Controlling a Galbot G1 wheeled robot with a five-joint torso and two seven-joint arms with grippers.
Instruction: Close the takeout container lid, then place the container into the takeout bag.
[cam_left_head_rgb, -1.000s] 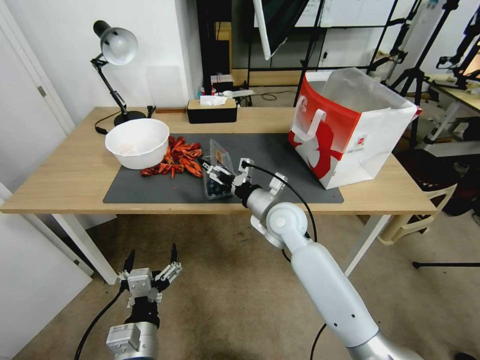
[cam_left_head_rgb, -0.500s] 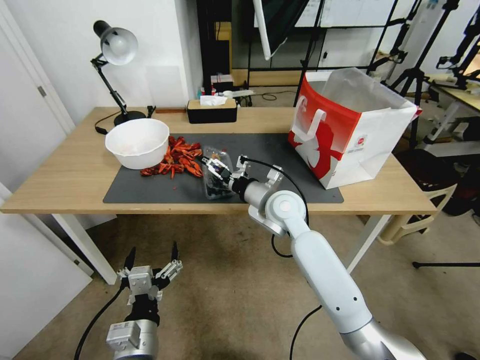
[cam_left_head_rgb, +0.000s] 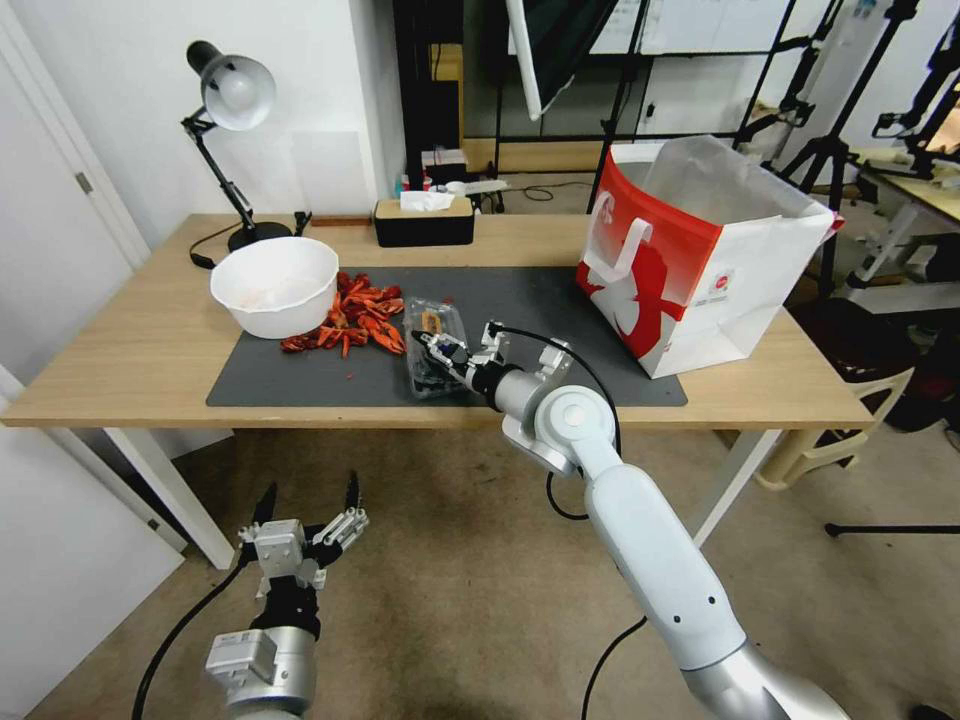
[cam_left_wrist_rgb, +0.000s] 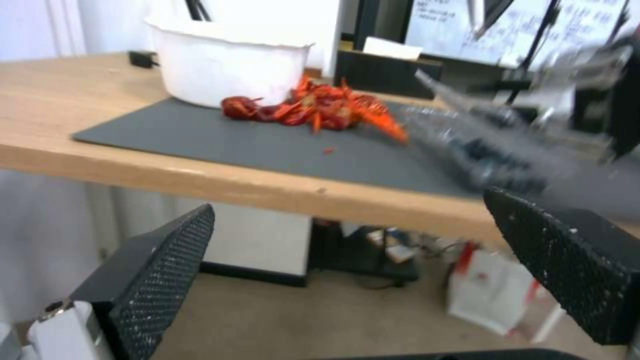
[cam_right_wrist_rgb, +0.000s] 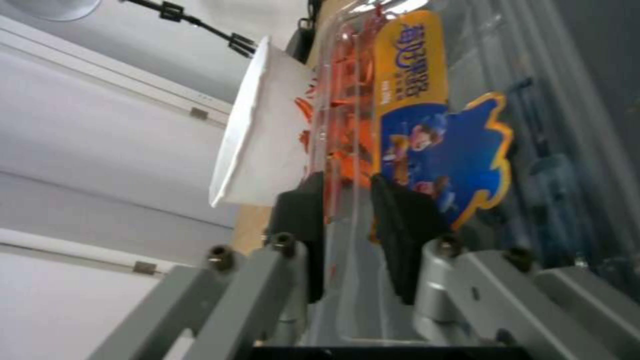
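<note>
The small clear plastic clamshell takeout container (cam_left_head_rgb: 432, 350) of dark blueberries is set on the grey mat (cam_left_head_rgb: 300, 370) at the near edge of the wooden counter (cam_left_head_rgb: 130, 340), where the right arm can reach it. Its clear hinged lid (cam_right_wrist_rgb: 413, 125), bearing a yellow-and-blue label, is tilted over the tray and appears not fully shut. The right end effector (cam_left_head_rgb: 432, 345) is closing on the lid's edge, the thin plastic not yet pinched between its 2 black pads (cam_right_wrist_rgb: 400, 220), probably to press the lid down. The large red-and-white takeout bag (cam_left_head_rgb: 690, 250) stands open-topped, well apart on the right, ready to receive the container. The left end effector (cam_left_head_rgb: 305, 515) is moving in front of the counter, its fingers spread wide, holding nothing.
</note>
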